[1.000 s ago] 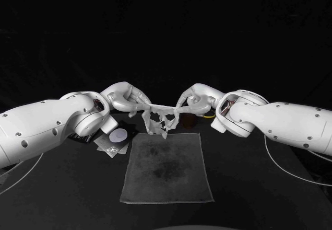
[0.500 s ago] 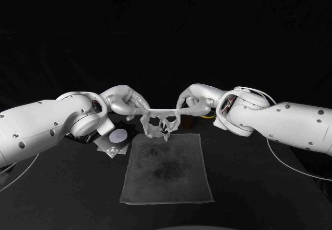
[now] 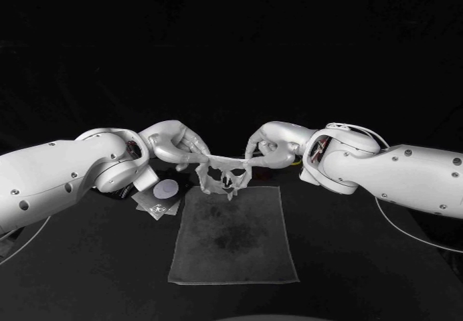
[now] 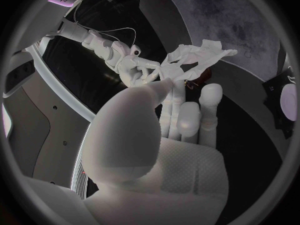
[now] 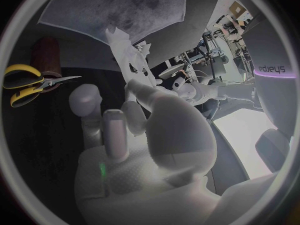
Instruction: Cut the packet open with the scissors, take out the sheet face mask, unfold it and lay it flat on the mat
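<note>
Black counter (image 3: pixel 87 267), grey mat (image 3: pixel 231 234): sheet face mask (image 3: pixel 224 176) suspended above the mat's far end.
Left hand (image 3: pixel 180 144) and right hand (image 3: pixel 268 146) each pinch an upper corner; the mask's long axis runs left-right, its lower edge hanging down.

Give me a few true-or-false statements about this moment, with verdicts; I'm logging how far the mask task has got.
1. The left hand and the right hand both hold the sheet mask between them. True.
2. The sheet mask lies flat on the mat. False: it hangs crumpled in the air over the mat's far edge.
3. The right hand grips the scissors. False: the scissors lie on the table, with no hand on them.
4. A packet lies on the table beside the mat, on the left arm's side. True.
</note>
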